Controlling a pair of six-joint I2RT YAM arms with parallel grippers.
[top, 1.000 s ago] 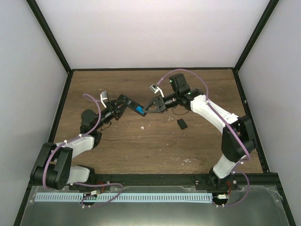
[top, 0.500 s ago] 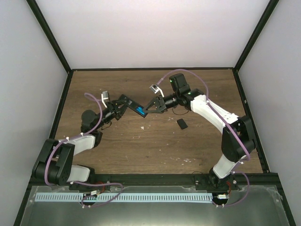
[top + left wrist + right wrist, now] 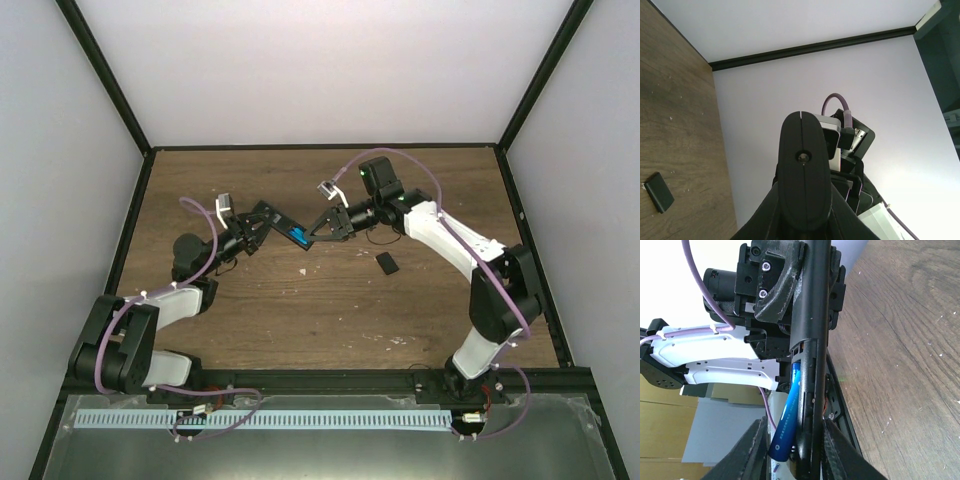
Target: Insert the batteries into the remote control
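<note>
My left gripper (image 3: 252, 230) is shut on the black remote control (image 3: 272, 219) and holds it tilted above the table; in the left wrist view its rounded end (image 3: 804, 190) sticks up between my fingers. One blue battery (image 3: 298, 234) lies at the remote's right end. In the right wrist view this battery (image 3: 787, 422) sits slanted, upper end in the open compartment of the remote (image 3: 812, 340), lower end sticking out. My right gripper (image 3: 796, 452) squeezes battery and remote together between its fingers; it also shows in the top view (image 3: 316, 229). No second battery shows.
The small black cover piece (image 3: 386, 263) lies on the wooden table right of the grippers, also in the left wrist view (image 3: 659, 191). White specks of debris (image 3: 304, 270) dot the wood. Black frame posts and pale walls enclose the table.
My right gripper has closed slightly at the remote's end. The left arm and remote have barely moved.
</note>
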